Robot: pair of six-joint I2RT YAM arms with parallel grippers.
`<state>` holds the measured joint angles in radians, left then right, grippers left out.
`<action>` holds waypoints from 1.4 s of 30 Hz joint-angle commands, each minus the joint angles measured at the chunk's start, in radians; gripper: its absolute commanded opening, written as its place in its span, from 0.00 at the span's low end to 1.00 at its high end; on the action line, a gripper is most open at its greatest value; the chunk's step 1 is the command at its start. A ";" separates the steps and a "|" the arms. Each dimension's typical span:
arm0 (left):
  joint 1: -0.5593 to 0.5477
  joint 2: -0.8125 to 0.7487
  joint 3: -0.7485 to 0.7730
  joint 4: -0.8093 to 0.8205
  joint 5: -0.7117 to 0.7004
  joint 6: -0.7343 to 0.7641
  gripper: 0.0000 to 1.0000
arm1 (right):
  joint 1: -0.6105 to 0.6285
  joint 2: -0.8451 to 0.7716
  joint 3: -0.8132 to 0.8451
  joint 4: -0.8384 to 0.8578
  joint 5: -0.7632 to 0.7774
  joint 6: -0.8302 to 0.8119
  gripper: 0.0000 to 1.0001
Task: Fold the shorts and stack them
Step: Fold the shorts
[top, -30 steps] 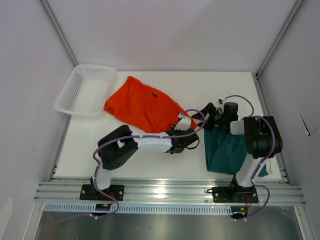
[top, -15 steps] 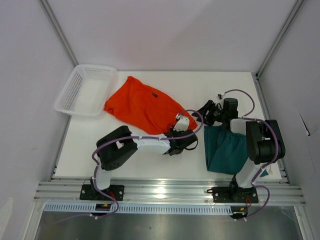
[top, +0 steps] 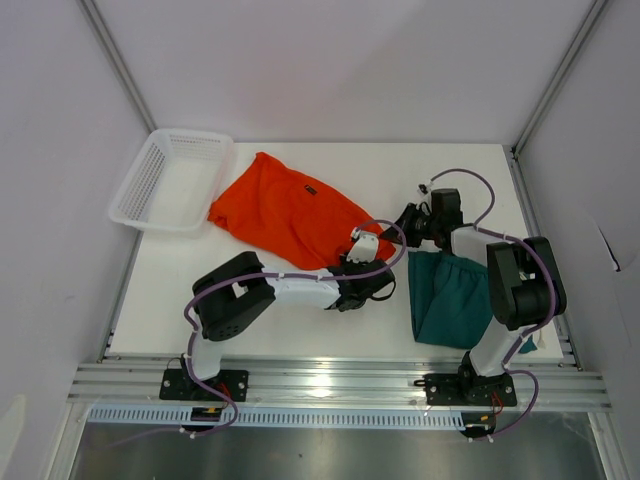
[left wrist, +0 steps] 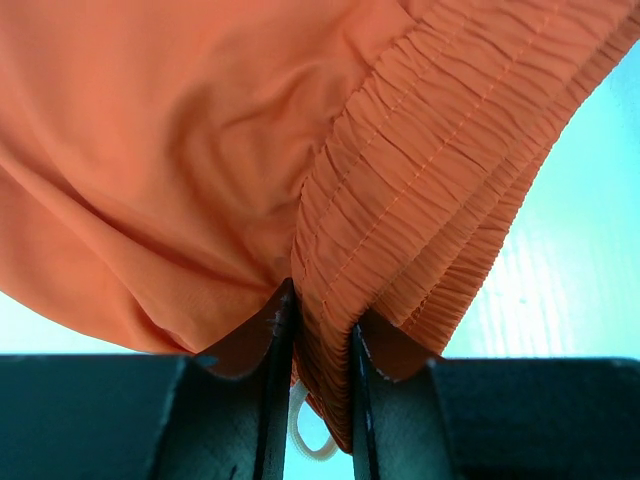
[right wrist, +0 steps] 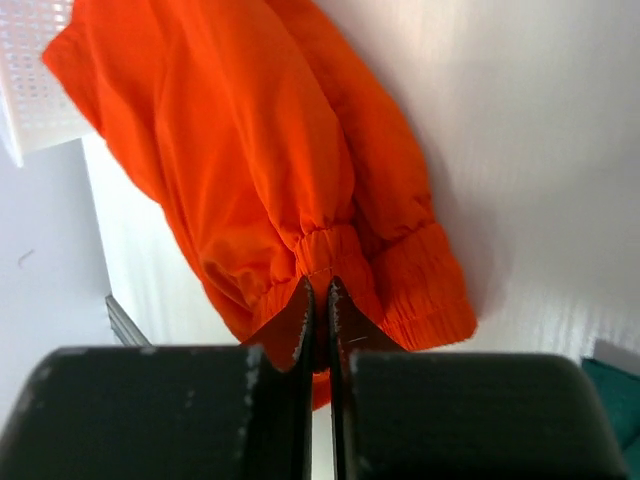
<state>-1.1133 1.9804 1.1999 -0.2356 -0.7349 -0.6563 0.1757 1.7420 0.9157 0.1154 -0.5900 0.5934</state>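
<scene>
The bright orange shorts [top: 285, 210] lie spread at the table's middle back, their gathered waistband toward the right. My left gripper [top: 375, 258] is shut on a fold of that waistband [left wrist: 400, 180], with a white drawstring loop [left wrist: 310, 435] hanging between its fingers. Coming in from the right, my right gripper [top: 408, 222] is shut on the waistband's edge [right wrist: 325, 250]. The dark teal-green shorts [top: 450, 295] lie folded at the front right, partly under the right arm, and no gripper touches them.
A white mesh basket [top: 140, 185] stands at the back left, just beside the orange shorts' far corner. Both arm bases sit on the metal rail [top: 340, 385] at the near edge. Grey walls close in the table on three sides.
My right gripper moved slightly left from just beside the orange waistband and shut on it. The left gripper kept its hold and barely shifted.
</scene>
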 commanded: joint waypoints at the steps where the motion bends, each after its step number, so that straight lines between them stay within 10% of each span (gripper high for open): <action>1: -0.005 0.049 -0.060 -0.044 0.118 -0.058 0.25 | 0.001 -0.018 0.035 -0.109 0.058 -0.040 0.00; 42: -0.043 -0.121 -0.201 -0.099 0.060 -0.126 0.25 | 0.185 0.160 0.261 -0.533 0.656 -0.175 0.00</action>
<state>-1.1358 1.8935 1.0595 -0.1619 -0.7719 -0.7609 0.3824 1.8458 1.1793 -0.3782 -0.0967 0.4618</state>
